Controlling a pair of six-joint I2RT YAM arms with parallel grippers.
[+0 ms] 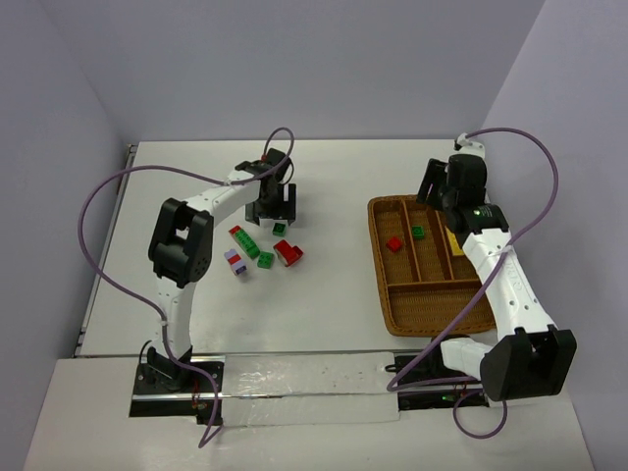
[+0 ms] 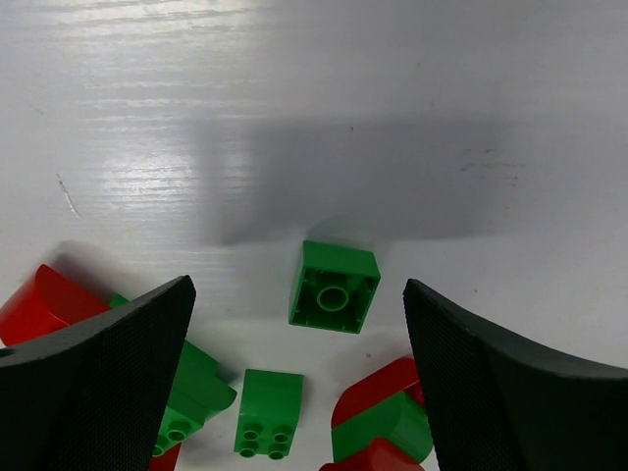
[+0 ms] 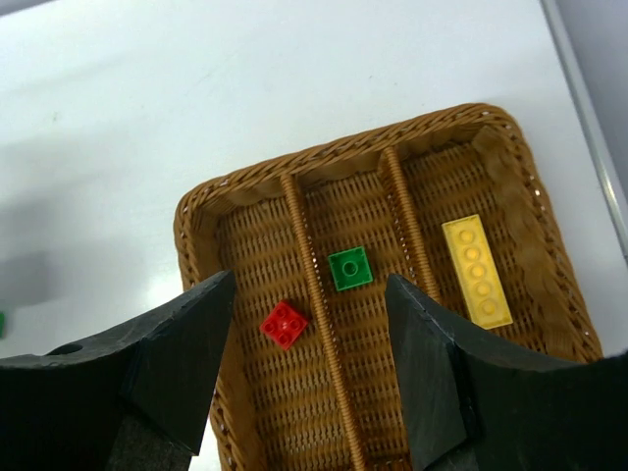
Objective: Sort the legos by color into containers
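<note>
My left gripper hangs open over loose legos on the white table. An upside-down green brick lies between its fingers, untouched. Nearer the camera lie another green brick, a red-and-green piece and a red brick. A red-green stack, a purple-red stack and a red brick also show from above. My right gripper is open and empty above the wicker tray. Its compartments hold a red brick, a green brick and a yellow plate.
The tray sits at the right, with my right arm stretched over its right side. The table's far edge meets the wall behind both grippers. Purple cables loop from each arm.
</note>
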